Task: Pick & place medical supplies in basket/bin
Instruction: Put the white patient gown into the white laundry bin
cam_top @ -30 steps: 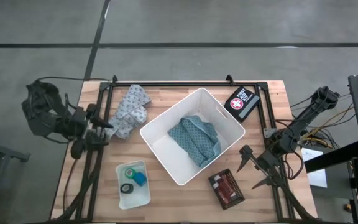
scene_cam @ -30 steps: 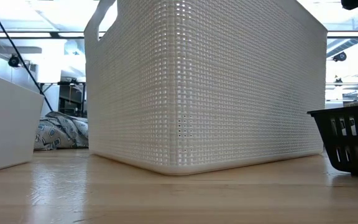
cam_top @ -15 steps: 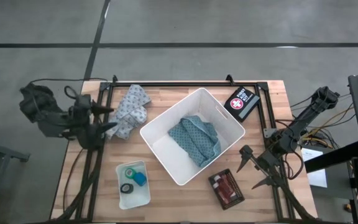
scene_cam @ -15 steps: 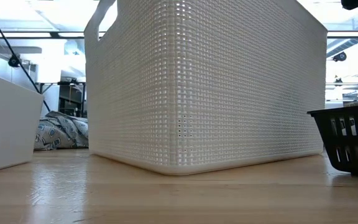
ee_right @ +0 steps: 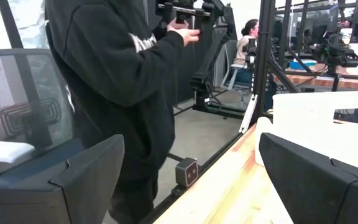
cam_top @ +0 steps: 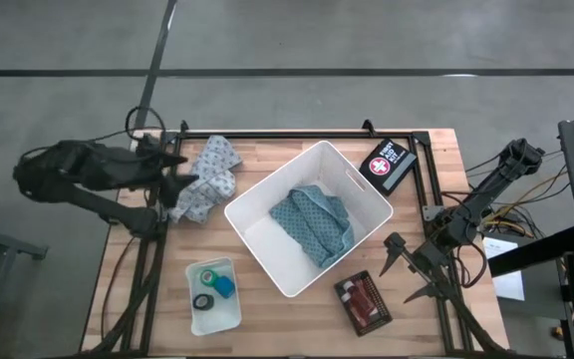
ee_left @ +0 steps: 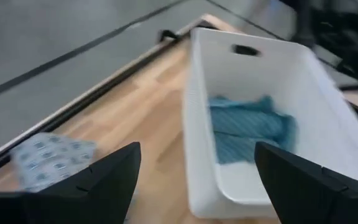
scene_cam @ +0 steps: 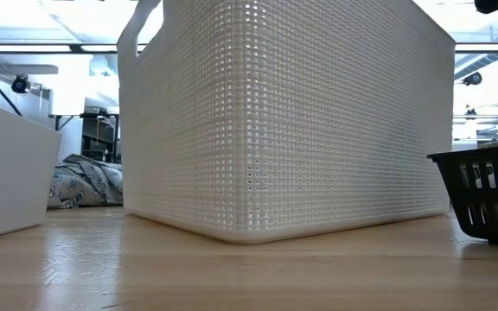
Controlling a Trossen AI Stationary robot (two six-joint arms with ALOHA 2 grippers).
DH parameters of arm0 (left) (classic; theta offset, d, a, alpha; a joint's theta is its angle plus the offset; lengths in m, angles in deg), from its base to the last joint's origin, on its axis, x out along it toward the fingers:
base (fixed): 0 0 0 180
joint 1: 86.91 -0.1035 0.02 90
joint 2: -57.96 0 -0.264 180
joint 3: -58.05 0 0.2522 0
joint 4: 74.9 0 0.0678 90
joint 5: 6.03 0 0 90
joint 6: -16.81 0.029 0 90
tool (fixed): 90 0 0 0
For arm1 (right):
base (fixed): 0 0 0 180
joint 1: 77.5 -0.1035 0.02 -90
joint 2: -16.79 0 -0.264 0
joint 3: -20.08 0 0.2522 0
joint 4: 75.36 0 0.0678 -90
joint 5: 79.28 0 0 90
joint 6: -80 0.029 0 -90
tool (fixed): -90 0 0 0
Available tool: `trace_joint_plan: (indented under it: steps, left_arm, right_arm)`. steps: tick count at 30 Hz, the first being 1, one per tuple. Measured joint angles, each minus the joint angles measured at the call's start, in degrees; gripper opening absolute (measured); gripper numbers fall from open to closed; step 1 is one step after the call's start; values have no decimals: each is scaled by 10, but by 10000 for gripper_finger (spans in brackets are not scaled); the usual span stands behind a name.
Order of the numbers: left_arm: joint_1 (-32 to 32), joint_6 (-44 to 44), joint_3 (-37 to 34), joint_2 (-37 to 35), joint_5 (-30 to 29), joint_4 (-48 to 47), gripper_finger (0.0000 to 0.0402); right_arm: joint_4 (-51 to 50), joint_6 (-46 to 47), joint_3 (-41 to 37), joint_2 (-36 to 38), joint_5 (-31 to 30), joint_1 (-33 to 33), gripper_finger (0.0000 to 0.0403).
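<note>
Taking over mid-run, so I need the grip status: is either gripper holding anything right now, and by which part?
Nothing is held. The left gripper is open above the patterned cloth, empty between its fingers. The right gripper waits open near the table's right edge.

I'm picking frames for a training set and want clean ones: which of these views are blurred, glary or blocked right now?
High view: sharp and evenly lit. Left wrist view: smeared, the white bin and the patterned cloth soft-edged. Low view: the bin wall fills the frame against bright ceiling lights. Right wrist view: sharp, though a person in a dark hoodie takes up much of it.
</note>
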Motion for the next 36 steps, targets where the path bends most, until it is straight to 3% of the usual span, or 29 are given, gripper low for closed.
trace_joint_plan:
  steps: [13, 19, 28, 36]
  left_arm:
    - [-218, 17, -8, 70, 79, 52, 322]
    - [-282, -80, -8, 96, 147, 31, 322]
    - [-338, -191, -92, 122, 156, 36, 322]
    - [-385, -217, -185, 126, 306, 34, 322]
  right_arm:
    - [-1, 0, 0, 0, 0, 0, 368]
    - [-1, 0, 0, 0, 0, 0, 368]
    - [-2, 0, 0, 0, 0, 0, 368]
    - [-2, 0, 0, 0, 0, 0, 368]
